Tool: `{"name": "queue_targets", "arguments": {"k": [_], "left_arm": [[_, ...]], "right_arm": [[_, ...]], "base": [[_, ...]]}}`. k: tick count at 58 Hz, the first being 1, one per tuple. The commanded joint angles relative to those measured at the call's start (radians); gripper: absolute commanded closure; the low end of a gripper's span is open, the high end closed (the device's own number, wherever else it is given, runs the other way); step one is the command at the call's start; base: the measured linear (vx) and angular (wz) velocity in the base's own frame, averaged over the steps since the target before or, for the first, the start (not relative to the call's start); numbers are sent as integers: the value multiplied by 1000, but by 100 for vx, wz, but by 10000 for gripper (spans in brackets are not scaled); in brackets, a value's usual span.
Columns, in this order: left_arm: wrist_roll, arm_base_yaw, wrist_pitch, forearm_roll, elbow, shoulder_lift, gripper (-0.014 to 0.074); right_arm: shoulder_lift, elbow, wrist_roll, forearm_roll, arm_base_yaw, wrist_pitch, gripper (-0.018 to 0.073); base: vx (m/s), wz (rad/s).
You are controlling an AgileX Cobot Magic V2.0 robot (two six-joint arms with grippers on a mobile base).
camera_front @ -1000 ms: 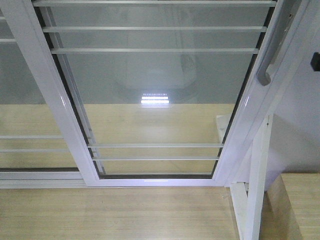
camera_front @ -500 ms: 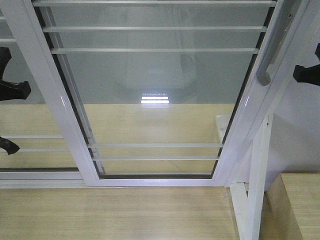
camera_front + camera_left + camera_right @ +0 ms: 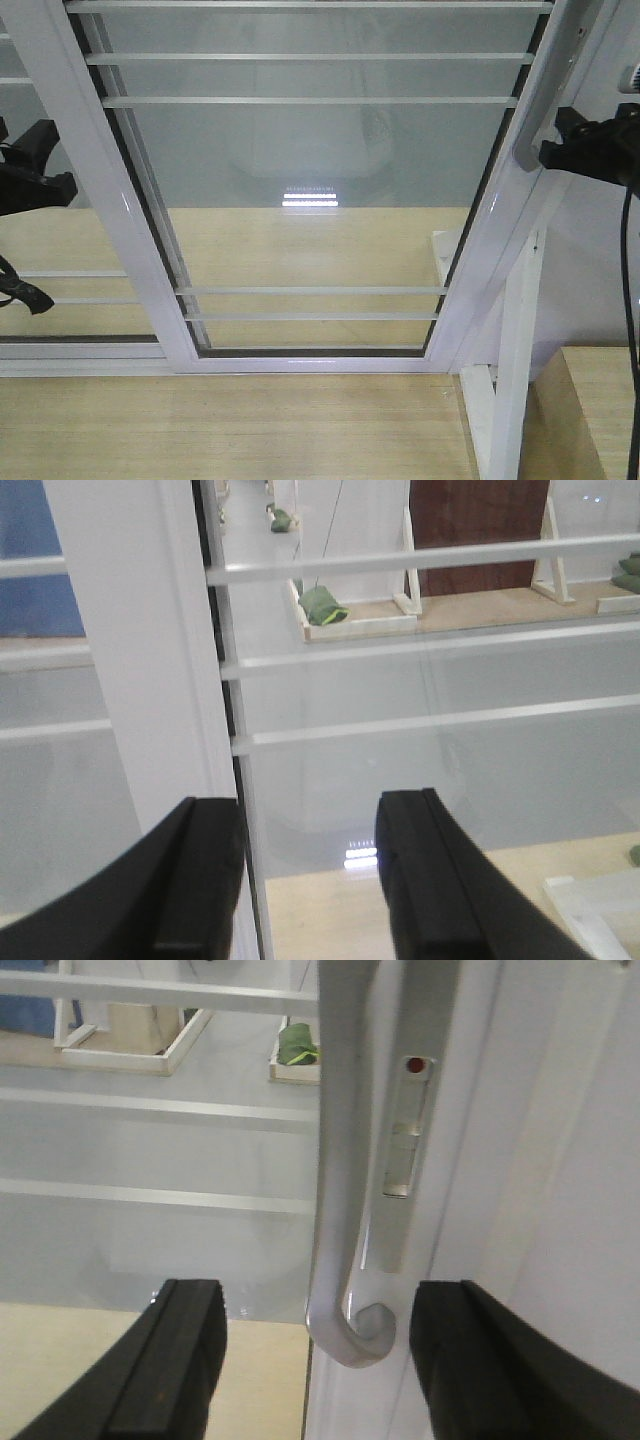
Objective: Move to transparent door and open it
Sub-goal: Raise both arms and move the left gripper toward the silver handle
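A: Where's the transparent door (image 3: 310,200)?

B: Dead ahead in the front view, and it fills the frame. It looks shut, with the right stile (image 3: 500,230) against the wall side. One curved grey handle (image 3: 340,1160) sits on that stile.

A: Right pincer (image 3: 322,1355)?

B: Spread wide, pinching nothing. In the wrist view the handle's curled lower end sits between the two fingers (image 3: 185,1360). From the front the tip is just beside the handle bottom. My guess is it's lined up so that closing clamps the handle for a sideways pull. I can't tell the depth, so I can't say whether the fingers are already around it.

A: Left pincer (image 3: 310,880)?

B: Also spread, with nothing in it. It points at the door's left stile (image 3: 150,660), where it overlaps the second panel (image 3: 40,300). It's probably just parked clear, since there's no handle on that side to grab.

A: Counts?

B: There are two pincers, both agape, and one handle. There are two glass panels, and only the one with the handle is the target. I count five thin white bars (image 3: 310,58) on the door in the front view, three up top and two low. There's one lock plate (image 3: 405,1130) with a red dot beside the handle.

A: Stage?

B: The base looks to be in place at the door. The grasp isn't made yet, and the slide hasn't begun.
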Motion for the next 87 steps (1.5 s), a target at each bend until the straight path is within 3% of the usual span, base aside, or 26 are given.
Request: {"name": "queue_targets", "arguments": {"k": [1,32,56,80,87], "left_arm": [[-15,-3,-77,-1,-34,3,146],[-15,-3,-77,1,-34,30,146],[-10,-3,-77,1,-34,30,146],[-10,-3,-77,1,-34,30,146],[-10,-3,-77,1,-34,30,146]], "right_arm": [[19,-77,61,-85,-4,-102,72],[318,-402,64,-76,-4,-99,85],[397,-421,32,-73,-4,-190,333],[417,-421,54,-73,-3,-256,342],[417,-421,120,-75,4,-281,339]], "base": [[0,0],[0,0],[0,0],[0,0],[0,0]]}}
